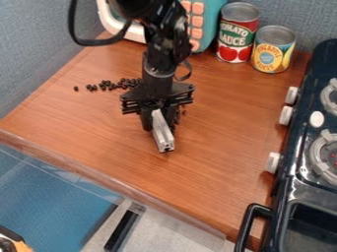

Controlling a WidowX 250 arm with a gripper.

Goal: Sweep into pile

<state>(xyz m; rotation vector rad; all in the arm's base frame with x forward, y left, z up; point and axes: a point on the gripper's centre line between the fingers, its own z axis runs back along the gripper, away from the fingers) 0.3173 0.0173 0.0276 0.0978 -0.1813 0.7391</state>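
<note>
The black gripper (158, 118) hangs low over the middle of the wooden counter, shut on a silvery metal bar (162, 132) that points down toward the front edge. Small dark beads (111, 85) lie loosely strewn behind and to the left of the gripper, with one apart at the far left. A few more beads (182, 112) show just right of the gripper. The arm and gripper hide whatever lies directly behind them.
Two cans, a red one (237, 33) and a yellow-blue one (272, 49), stand at the back beside a teal toy appliance (212, 19). A dark toy stove (296, 182) borders the right side. The counter's front edge (118, 186) slants across the lower left.
</note>
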